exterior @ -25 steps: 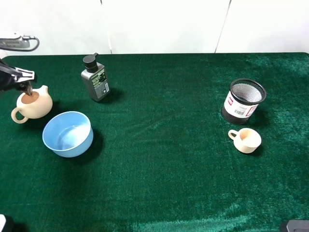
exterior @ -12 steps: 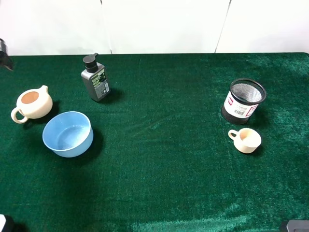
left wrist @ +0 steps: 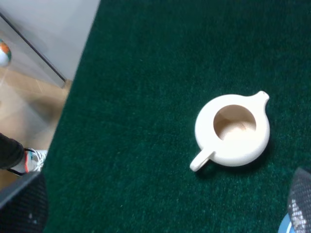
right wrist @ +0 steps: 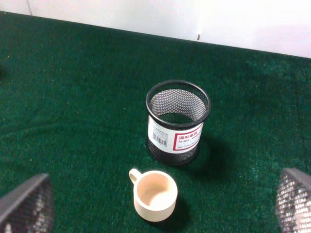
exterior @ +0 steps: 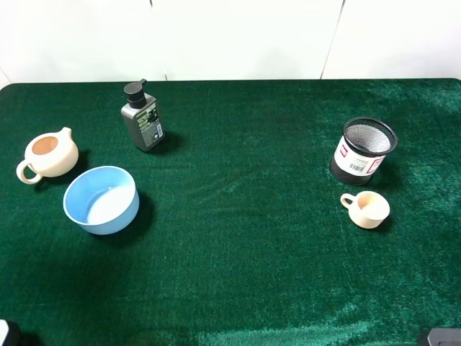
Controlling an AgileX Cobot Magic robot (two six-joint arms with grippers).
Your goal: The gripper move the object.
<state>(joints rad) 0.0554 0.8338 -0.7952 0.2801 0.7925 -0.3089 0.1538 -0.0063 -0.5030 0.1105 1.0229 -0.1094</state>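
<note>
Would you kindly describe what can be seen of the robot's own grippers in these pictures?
Very little shows. The left gripper and the right gripper each appear only as two dark fingertips with a fine dotted mesh texture, at the picture corners. No arms, cables or markings are visible.

A dark green velvet cloth (exterior: 252, 252) covers the table. Behind its far edge stands a white wall (exterior: 245, 36) with thin vertical seams.
</note>
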